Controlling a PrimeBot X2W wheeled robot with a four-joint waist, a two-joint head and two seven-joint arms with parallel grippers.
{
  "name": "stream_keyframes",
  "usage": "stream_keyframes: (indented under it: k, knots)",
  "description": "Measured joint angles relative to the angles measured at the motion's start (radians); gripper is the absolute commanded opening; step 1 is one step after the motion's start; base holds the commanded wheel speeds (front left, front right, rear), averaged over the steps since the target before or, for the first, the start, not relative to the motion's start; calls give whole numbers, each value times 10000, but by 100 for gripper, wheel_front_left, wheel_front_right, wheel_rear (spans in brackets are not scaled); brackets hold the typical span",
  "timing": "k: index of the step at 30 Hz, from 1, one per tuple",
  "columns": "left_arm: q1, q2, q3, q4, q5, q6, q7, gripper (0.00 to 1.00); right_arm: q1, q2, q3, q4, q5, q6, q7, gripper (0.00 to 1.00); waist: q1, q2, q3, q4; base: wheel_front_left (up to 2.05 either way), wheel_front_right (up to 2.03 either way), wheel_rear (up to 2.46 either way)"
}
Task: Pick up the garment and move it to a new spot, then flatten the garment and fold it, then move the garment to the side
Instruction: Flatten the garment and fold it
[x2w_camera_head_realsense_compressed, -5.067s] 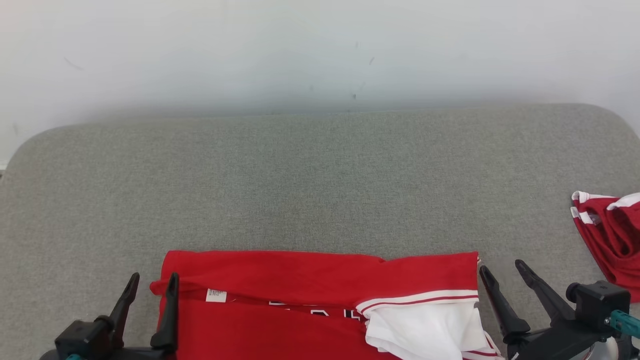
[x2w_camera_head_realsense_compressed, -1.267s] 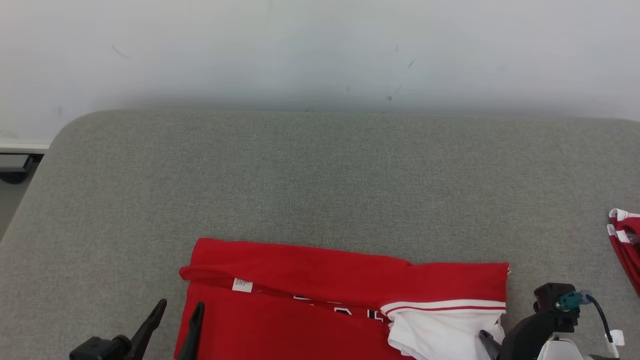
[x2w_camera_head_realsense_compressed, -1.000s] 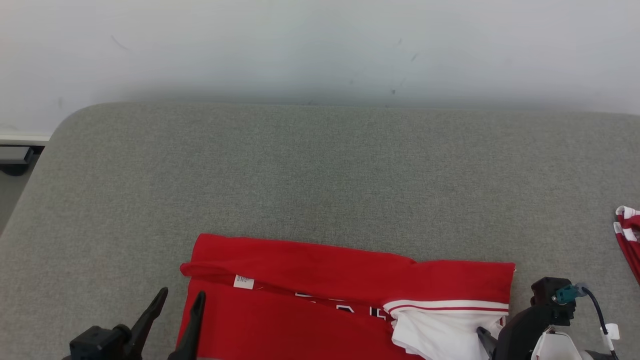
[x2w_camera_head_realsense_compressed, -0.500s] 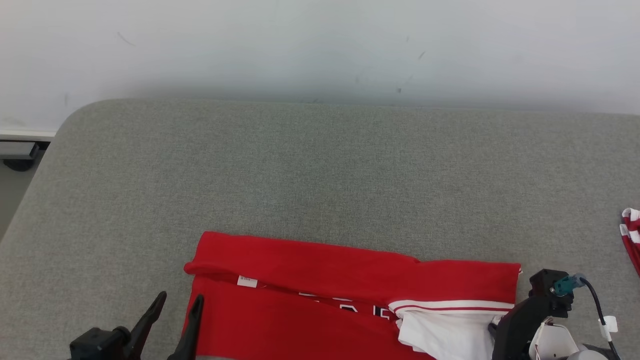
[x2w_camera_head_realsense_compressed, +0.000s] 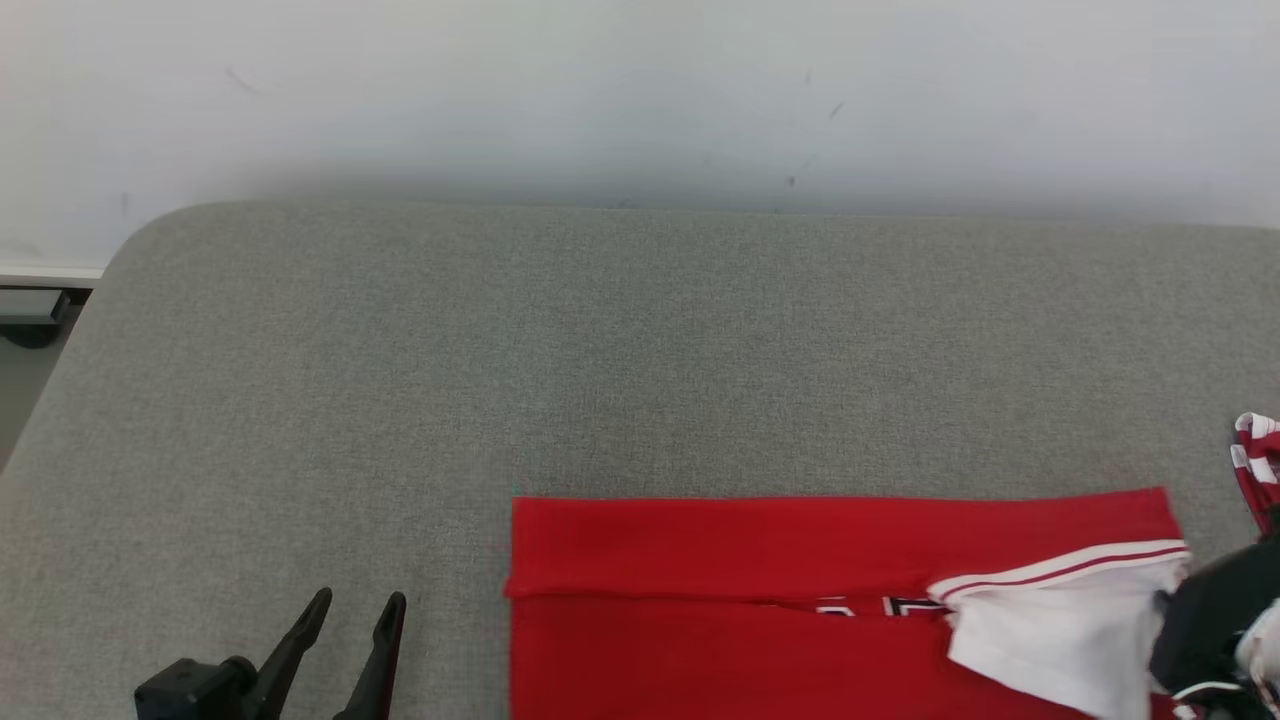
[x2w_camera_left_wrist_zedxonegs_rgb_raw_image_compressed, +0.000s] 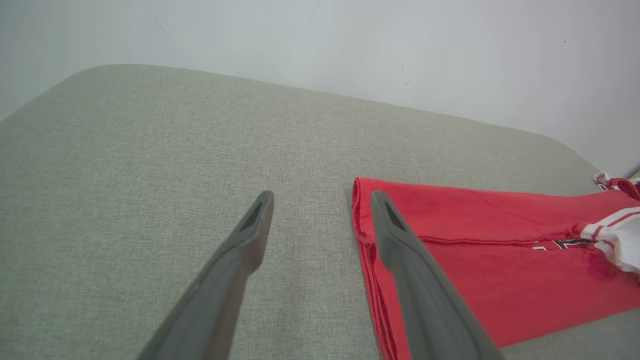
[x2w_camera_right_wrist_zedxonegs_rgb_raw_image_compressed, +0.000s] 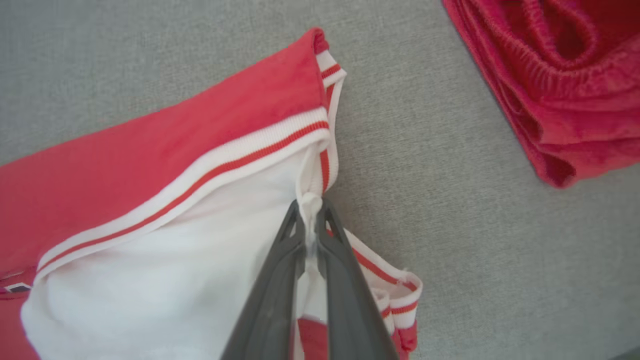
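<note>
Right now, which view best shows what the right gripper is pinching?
The right wrist view: the right gripper is closed on a bunch of white fabric of the garment. The head view gives the gripper's dark body at the garment's white end, fingertips hidden. The left wrist view shows the garment's opposite red end.

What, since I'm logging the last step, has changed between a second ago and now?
The right gripper shut on the white part of the folded red garment and dragged it to the robot's right across the grey table, clear of the left gripper. Unchanged: the left gripper, open and in place; the other red garment at the right edge.
</note>
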Motion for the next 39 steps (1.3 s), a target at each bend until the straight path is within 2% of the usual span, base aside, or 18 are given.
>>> stream_keyframes:
  k: [4, 11, 14, 19, 23, 31, 34, 39]
  knots:
    - [0, -10, -2, 105, -6, -59, -48, 100, -5, -430, -782, -144, -199, 0, 226, 0, 0, 1, -38, -21, 0, 0, 0]
    - [5, -102, -86, 245, -35, -75, -77, 100, 24, -1118, -1471, -585, -1089, 0, 669, 0, 0, 0, -128, -42, 0, 0, 0]
    - [6, -109, -104, 295, -35, -146, -79, 100, 19, -1258, -1461, -905, -1344, 0, 922, 0, 0, 0, -163, -45, 0, 0, 0]
    - [10, -163, -173, 410, -48, -159, -88, 100, 60, -1141, -838, -1473, -1415, 0, 1384, 0, -1, 0, -270, -46, 0, 0, 0]
    - [22, -201, -213, 516, -50, -159, -107, 100, 307, -711, -127, -2061, -1415, 19, 1758, 0, 0, 1, -358, -37, 0, 0, 0]
    - [45, -201, -232, 594, -90, -236, -174, 100, 127, -182, 1517, -3016, -1511, 443, 2309, 0, -1, 0, -476, -96, 0, 0, 0]
    - [38, -221, -284, 602, -90, -238, -174, 100, -271, 104, 2132, -3020, -1513, 635, 2522, 0, -1, 0, -480, -93, 0, 0, 0]
    - [-70, -360, -431, 608, -90, -336, -167, 100, -893, 418, 2635, -2750, -1478, 732, 2815, 0, -1, 0, -424, 12, 0, 0, 0]
